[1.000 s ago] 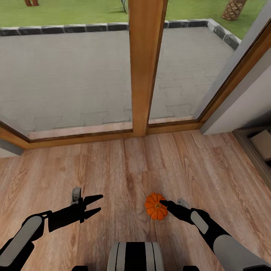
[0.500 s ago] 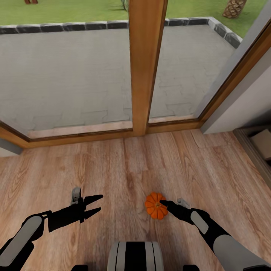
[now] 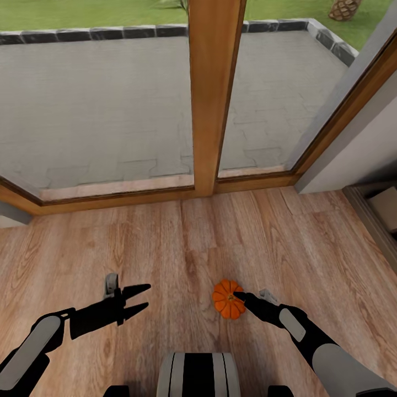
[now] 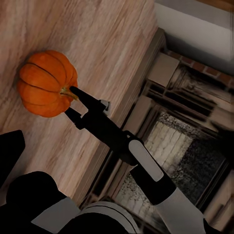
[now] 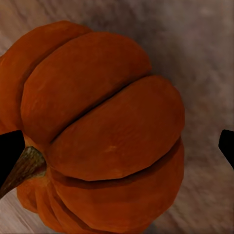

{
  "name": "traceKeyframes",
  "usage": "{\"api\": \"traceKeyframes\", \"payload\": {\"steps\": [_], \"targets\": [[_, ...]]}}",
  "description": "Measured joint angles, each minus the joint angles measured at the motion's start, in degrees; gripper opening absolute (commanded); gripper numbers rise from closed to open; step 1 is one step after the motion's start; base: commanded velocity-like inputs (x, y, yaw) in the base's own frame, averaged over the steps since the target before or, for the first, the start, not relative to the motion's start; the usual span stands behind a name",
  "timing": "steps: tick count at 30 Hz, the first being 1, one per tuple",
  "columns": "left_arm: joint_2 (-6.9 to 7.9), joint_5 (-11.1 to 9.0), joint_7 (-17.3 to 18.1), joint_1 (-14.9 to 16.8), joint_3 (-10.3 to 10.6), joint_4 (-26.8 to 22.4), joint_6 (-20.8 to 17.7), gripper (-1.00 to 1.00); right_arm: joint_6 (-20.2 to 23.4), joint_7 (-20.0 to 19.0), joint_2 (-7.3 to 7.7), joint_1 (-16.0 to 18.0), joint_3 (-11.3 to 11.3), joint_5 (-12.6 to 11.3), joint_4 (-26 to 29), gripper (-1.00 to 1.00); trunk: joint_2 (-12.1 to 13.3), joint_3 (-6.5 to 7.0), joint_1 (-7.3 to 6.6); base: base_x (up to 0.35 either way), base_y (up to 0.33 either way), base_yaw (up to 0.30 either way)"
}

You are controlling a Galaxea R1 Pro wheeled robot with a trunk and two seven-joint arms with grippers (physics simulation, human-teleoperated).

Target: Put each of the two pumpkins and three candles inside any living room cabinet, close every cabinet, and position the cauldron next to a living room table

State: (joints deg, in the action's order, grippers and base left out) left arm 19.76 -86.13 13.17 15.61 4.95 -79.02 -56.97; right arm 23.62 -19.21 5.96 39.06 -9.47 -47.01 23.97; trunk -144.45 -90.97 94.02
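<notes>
Barely anything had moved since a second earlier: the camera tipped a hair so the window scene slid up, but your arms and the pumpkin (image 3: 229,299) sat right where they were. You had the right gripper (image 3: 241,298) down at that pumpkin on the wood floor (image 3: 165,242), a fair way in from the window frame (image 3: 212,94) and nowhere near any cabinet. From the right wrist view the two finger tips stood wide apart on either side of the pumpkin, one by the stem and the other clear of the skin, so the jaws were spread around it and not gripping anything yet. In the left wrist view one tip looked right at the stem. Your left gripper (image 3: 140,298) hung over bare floor well off to the side, jaws parted and empty. Progress-wise, I'd say you were near the start: this pumpkin wasn't even grabbed, and no candles, cauldron or table were anywhere in sight, so I couldn't judge those. A pale-lined box thing (image 3: 386,212) by the right wall might've been the cabinet, but I couldn't tell.
</notes>
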Motion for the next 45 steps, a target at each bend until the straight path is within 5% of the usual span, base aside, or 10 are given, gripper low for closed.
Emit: {"api": "traceKeyframes", "payload": {"steps": [8,15,38,39,45], "targets": [[0.30,-2.41,0.00,-1.33,0.36,-3.55,-0.04,1.00,0.00,-0.01,0.00,0.00,-0.03,-0.02,0.00,1.00,0.00,0.00,0.00,0.000,0.000,0.000],[0.33,-2.63,0.00,-2.27,0.50,-5.65,-0.03,1.00,-0.02,-1.43,0.07,0.00,-0.02,0.26,2.01,1.00,-0.08,-1.33,0.15,0.000,0.000,0.000],[0.33,-2.69,0.00,-2.38,0.52,-5.91,-0.03,1.00,-0.01,-1.01,0.05,-0.03,-0.14,0.12,2.30,1.00,-0.08,-1.33,0.15,0.000,0.000,0.000],[0.33,-2.70,0.00,-2.38,0.53,-5.91,-0.03,1.00,-0.01,-1.03,0.05,-0.03,-0.11,0.12,2.29,-1.00,-0.08,-1.33,0.15,0.000,0.000,0.000],[0.33,-2.68,0.00,-2.38,0.52,-5.92,-0.03,1.00,0.11,-0.84,0.06,-0.02,-0.15,0.18,2.39,-1.00,-0.08,-1.33,0.15,0.000,0.000,0.000]]}}
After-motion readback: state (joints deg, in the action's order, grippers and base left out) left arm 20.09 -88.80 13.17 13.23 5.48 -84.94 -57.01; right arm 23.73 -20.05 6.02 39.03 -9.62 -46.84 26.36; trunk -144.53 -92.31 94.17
